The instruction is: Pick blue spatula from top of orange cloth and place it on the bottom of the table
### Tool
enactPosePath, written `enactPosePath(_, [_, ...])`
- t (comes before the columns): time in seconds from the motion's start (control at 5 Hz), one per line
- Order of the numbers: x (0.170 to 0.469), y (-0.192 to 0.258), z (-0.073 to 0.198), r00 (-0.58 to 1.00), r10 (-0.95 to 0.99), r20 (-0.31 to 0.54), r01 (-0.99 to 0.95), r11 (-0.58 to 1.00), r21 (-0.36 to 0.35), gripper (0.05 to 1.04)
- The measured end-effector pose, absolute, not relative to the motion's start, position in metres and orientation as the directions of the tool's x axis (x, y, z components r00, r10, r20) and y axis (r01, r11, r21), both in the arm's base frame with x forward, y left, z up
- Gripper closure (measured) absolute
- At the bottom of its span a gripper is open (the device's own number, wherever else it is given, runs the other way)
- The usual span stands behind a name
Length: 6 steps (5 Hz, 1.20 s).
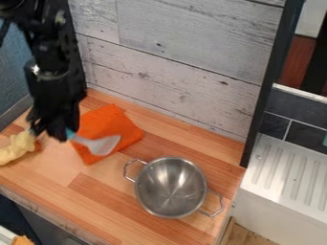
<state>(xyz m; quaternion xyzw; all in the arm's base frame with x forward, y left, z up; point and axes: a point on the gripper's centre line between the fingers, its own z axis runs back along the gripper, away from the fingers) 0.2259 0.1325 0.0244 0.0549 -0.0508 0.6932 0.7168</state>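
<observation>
striped wood counter; flat spatula over orange cloth; can't tell if jaws are closed.

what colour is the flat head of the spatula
The spatula's head is pale greyish white; it shows best in the camera view.

bright, soft light, glints on the steel pot (small ones on the black arm too)

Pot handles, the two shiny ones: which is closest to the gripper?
The upper-left handle, on the side facing the orange cloth. The other handle sticks out at the pot's lower right.
</observation>
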Motion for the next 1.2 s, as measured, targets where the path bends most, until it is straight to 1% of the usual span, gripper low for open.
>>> enactPosePath(0.2, [0.202,0.137,0.014,0.041,0.987,0.153,-0.999,0.037,0.029,0.769])
enactPosePath(0.4, [0.19,0.146,0.002,0.052,0.978,0.202,-0.997,0.038,0.073,0.769])
enactPosePath(0.6, [0.182,0.152,-0.02,0.091,0.968,0.236,-0.989,0.059,0.139,0.769])
enactPosePath(0.8, [0.183,0.157,-0.038,0.124,0.967,0.224,-0.983,0.089,0.161,0.769])
enactPosePath(1.0, [0.186,0.16,-0.04,0.129,0.965,0.23,-0.982,0.093,0.162,0.705])
enactPosePath(1.2, [0.186,0.157,-0.039,0.121,0.966,0.23,-0.979,0.078,0.188,0.445])
